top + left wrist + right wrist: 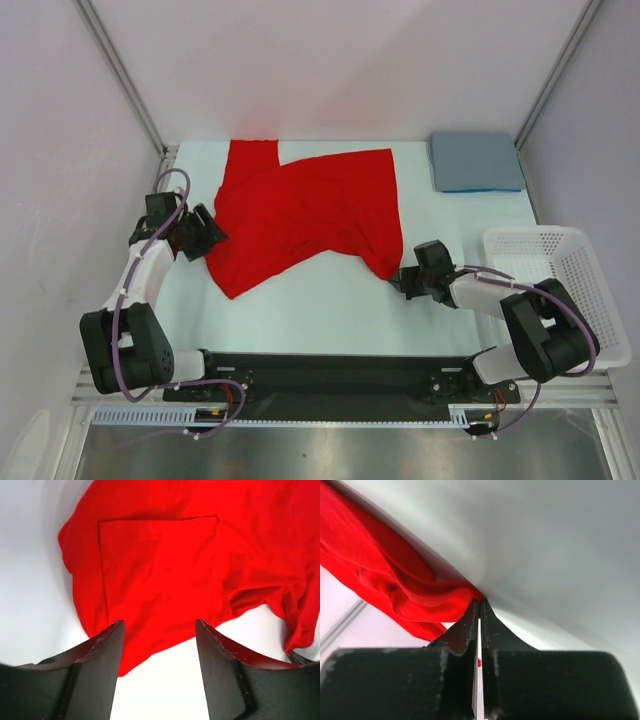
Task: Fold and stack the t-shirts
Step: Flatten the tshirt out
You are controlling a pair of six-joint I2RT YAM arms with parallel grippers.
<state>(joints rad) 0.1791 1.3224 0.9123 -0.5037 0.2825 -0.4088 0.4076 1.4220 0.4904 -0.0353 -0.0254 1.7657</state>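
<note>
So: right gripper (479,602) clenched on a corner of the red t-shirt (300,215), at its 5 o'clock. Left gripper (157,625) released, jaws apart at its 9 o'clock edge (contact unclear). Blue t-shirt (476,162) folded square, table (300,310) 1 o'clock.

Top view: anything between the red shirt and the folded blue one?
Nothing. Bare white table separates the red shirt and blue shirt in the top view.
</note>
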